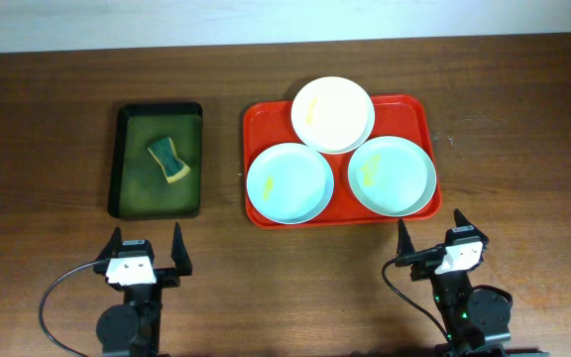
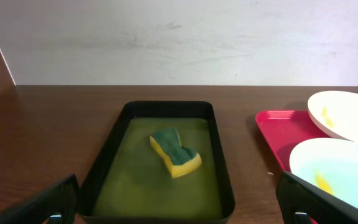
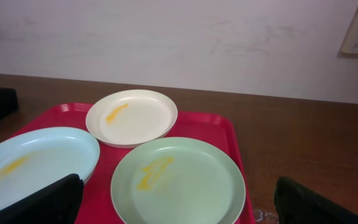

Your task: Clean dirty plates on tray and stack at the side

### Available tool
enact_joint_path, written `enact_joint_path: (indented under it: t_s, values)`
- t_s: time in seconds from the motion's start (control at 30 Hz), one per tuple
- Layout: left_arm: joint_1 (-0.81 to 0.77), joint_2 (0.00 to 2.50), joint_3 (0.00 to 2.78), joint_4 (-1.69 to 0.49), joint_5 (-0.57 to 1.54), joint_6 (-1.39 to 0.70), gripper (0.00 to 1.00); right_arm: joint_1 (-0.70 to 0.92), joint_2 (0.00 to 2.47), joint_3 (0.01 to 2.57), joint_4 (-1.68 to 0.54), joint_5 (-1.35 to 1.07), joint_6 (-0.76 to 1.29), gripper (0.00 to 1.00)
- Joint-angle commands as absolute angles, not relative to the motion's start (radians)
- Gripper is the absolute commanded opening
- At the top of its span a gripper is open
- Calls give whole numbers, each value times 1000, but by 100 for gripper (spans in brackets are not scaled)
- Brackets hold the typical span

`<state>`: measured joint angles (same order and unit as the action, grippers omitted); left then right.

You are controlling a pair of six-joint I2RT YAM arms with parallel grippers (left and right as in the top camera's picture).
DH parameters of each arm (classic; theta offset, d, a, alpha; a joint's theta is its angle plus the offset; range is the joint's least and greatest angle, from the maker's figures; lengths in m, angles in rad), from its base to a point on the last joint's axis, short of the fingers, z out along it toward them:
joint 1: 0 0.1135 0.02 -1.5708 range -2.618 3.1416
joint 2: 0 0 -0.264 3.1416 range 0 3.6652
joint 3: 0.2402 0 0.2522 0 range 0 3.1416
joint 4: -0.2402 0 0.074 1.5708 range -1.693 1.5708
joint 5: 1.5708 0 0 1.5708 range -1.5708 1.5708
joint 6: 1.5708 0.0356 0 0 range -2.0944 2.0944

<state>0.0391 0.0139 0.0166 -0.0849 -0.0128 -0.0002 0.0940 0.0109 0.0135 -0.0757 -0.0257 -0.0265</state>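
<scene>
All 3 smeared plates (image 1: 288,183) lie on the red tray (image 1: 266,124), the cream one overhanging its far rim. Left hand (image 1: 147,246) and right hand (image 1: 430,233) hang over the tabletop (image 1: 48,119), both spread wide, empty.

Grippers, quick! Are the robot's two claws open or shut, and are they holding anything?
Left gripper: open, holding nothing.
Right gripper: open, holding nothing.
</scene>
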Motion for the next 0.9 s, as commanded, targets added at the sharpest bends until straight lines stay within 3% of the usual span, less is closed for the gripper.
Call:
enact_joint_path:
  t_s: [0.0,0.1,0.13,0.17,0.2,0.23,0.27,0.33,0.43,0.47,0.5,0.57,0.63,0.7,0.73,0.8,0.87]
  values:
    - [44,7,9,-80,20,-22,99,88,6,6,-79,-17,-25,98]
    - [44,7,10,-35,691,-424,99,88,6,6,-79,-17,-25,98]
    - [44,7,9,99,850,-565,99,88,6,6,-79,-17,-25,98]
    - [44,7,10,240,897,-617,99,88,6,6,-79,-17,-25,98]
    - [44,7,12,550,936,-629,99,88,6,6,-79,-17,-25,98]
    - [44,7,23,687,912,-628,99,88,6,6,-79,-17,-25,99]
    - [44,7,55,692,843,-623,99,88,6,6,-79,-17,-25,98]
    - [44,64,262,345,667,-351,99,88,6,6,-79,-17,-25,98]
    - [44,397,744,-255,330,-57,99,88,6,6,-79,-17,-25,98]
    - [44,524,881,-366,331,11,99,88,6,6,-79,-17,-25,99]
    - [43,658,1024,-457,461,31,99,88,6,6,-79,-17,-25,98]
    - [43,808,1157,-476,472,69,99,88,6,6,-79,-17,-25,98]
    - [49,1107,1475,-766,220,-15,99,88,6,6,-79,-17,-25,98]
    - [49,1415,1757,-1069,179,-14,99,88,6,6,-79,-17,-25,98]
    - [49,1503,1797,-1109,168,0,99,88,6,6,-79,-17,-25,98]
    - [54,1683,1883,-1178,115,-130,99,88,6,6,-79,-17,-25,98]
    - [92,1915,2037,-1306,-65,-277,99,88,6,6,-79,-17,-25,99]
